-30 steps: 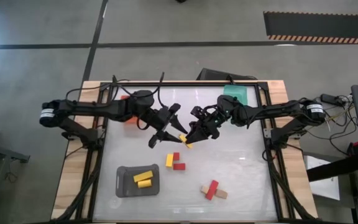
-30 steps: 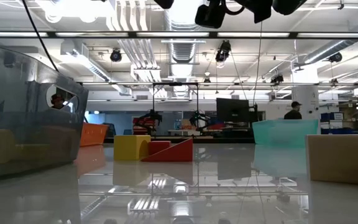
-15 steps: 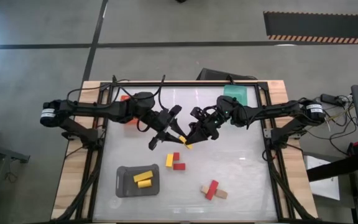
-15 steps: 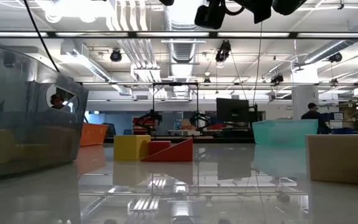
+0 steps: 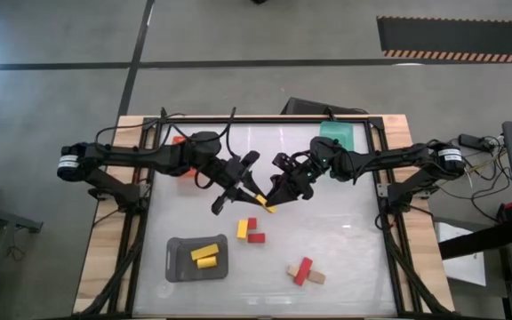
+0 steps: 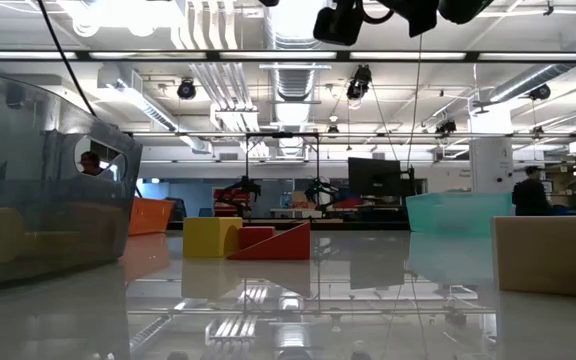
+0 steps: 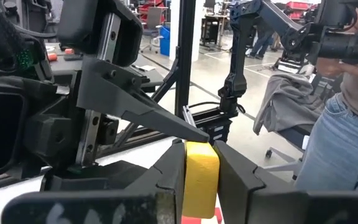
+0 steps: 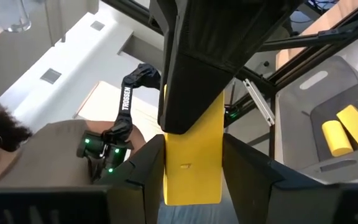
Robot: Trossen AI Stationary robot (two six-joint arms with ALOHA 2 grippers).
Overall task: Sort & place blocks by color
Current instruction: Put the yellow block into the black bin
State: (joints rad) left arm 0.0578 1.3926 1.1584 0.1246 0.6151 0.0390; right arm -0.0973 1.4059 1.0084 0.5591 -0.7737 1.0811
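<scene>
A yellow block hangs above the table's middle, between my two grippers. My left gripper reaches it from the table's left and is shut on it. My right gripper reaches it from the right and is shut on it too. On the table below lie a yellow block, red blocks, and a red and tan group. Two yellow blocks lie in the grey tray. My left gripper pinches the yellow block between its two fingers, on two opposite sides. It comes in level from the table's left. The block is clear of the table. My right gripper has the block's other end between its two fingers, level from the table's right. My left gripper's finger covers the block's far part in this view.
An orange tray sits at the far left under my left arm, and a green tray at the far right. The low view shows the grey tray's wall close on the left and a tan block on the right.
My left gripper's fingers have closed onto the yellow block that my right gripper holds up. Both arms have kept their places, and the block has stayed where it was above the table.
</scene>
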